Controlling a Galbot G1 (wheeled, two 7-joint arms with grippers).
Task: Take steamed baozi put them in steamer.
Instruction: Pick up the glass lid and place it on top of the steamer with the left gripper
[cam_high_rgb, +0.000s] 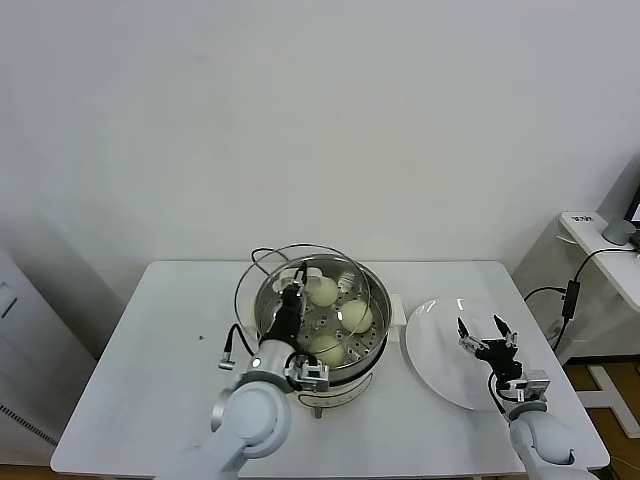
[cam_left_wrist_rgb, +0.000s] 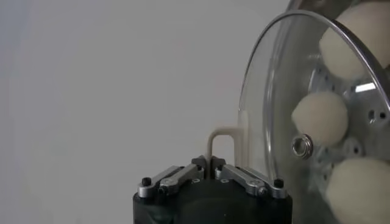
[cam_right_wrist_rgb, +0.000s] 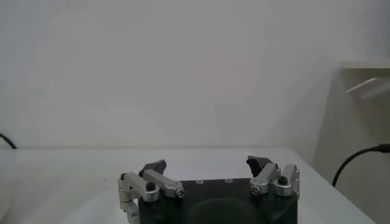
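The steamer (cam_high_rgb: 374, 338), a shiny steel basket on a white cooker base, stands mid-table. Three steamed baozi lie in it (cam_high_rgb: 322, 291) (cam_high_rgb: 357, 316) (cam_high_rgb: 328, 349); the left wrist view shows them through the glass (cam_left_wrist_rgb: 320, 117) (cam_left_wrist_rgb: 359, 33) (cam_left_wrist_rgb: 359, 190). My left gripper (cam_high_rgb: 291, 295) (cam_left_wrist_rgb: 211, 163) is shut on the white handle (cam_left_wrist_rgb: 223, 136) of the glass lid (cam_high_rgb: 248, 292) (cam_left_wrist_rgb: 268, 115), which it holds tilted over the steamer's left side. My right gripper (cam_high_rgb: 485, 336) (cam_right_wrist_rgb: 207, 165) hangs open and empty over the white plate (cam_high_rgb: 440, 368).
A black cable (cam_high_rgb: 232, 345) lies left of the cooker base. A side table with cables (cam_high_rgb: 575, 290) stands off the table's right edge. A white cabinet (cam_high_rgb: 20, 330) is on the left.
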